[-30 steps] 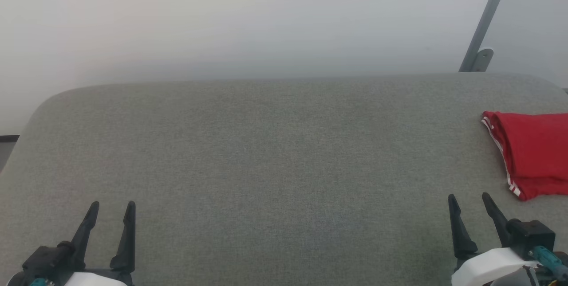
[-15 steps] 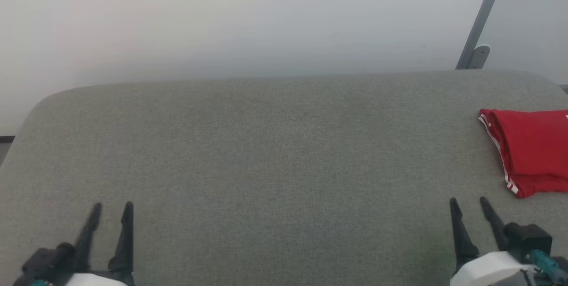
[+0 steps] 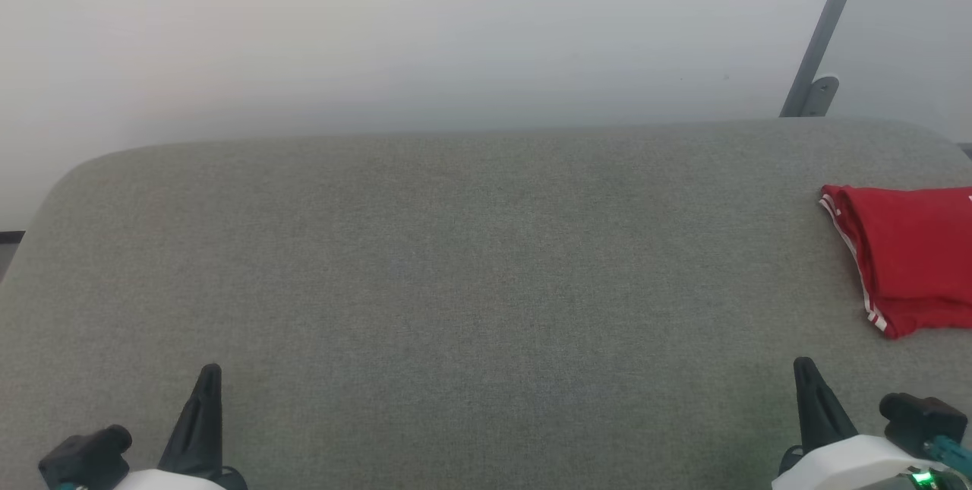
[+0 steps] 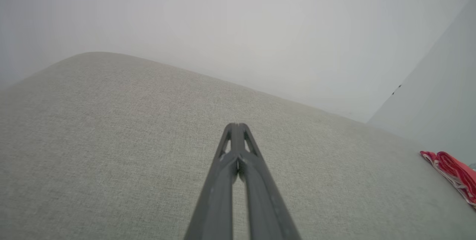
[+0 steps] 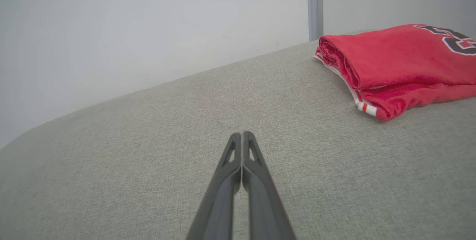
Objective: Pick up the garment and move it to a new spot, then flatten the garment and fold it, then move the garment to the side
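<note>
The garment (image 3: 907, 254) lies folded at the right edge of the grey padded surface (image 3: 471, 262), red with red-white striped trim along its left edge. In the right wrist view the garment (image 5: 394, 65) sits at the upper right, with part of a dark white-outlined number on top. It shows as a thin red strip (image 4: 452, 175) at the far right of the left wrist view. My left gripper (image 3: 209, 372) is shut at the lower left, holding nothing. My right gripper (image 3: 803, 365) is shut at the lower right, short of the garment. Both pairs of fingers (image 4: 237, 126) (image 5: 242, 134) are pressed together over bare cloth.
A pale wall stands behind the surface. A grey metal bar with a bracket (image 3: 816, 87) leans at the back right. The surface's rounded far-left corner (image 3: 72, 171) drops off toward the floor.
Both grippers have gone from open to shut and drawn back toward the bottom of the head view. The garment has stayed where it lay.
</note>
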Controlling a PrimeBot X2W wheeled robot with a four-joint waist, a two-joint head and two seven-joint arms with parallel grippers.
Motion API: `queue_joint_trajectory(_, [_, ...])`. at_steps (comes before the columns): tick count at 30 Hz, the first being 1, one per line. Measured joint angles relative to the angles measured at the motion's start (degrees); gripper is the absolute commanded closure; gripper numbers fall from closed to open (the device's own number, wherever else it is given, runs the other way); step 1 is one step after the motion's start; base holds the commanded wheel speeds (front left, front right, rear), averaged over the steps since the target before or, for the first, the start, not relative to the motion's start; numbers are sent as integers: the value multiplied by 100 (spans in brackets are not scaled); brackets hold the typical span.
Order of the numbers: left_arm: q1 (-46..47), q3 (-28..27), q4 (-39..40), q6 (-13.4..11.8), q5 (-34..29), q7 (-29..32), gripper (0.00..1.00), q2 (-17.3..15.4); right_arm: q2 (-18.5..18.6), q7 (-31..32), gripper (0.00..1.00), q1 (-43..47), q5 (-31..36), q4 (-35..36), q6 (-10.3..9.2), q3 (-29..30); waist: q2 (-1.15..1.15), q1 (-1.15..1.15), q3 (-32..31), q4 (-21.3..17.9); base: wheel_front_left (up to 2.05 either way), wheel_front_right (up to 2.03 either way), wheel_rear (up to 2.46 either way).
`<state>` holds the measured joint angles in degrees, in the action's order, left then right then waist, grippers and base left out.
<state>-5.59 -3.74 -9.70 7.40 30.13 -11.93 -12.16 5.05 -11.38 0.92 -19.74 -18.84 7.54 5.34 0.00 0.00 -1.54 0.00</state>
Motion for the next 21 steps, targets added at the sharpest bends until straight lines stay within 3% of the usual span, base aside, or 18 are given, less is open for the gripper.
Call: queue_joint_trajectory(21, [314,-77,-130,0,1761,531,100,255,-62,491,100,-155,-2075,154,-1,14,0,0,33,0,0,0,0])
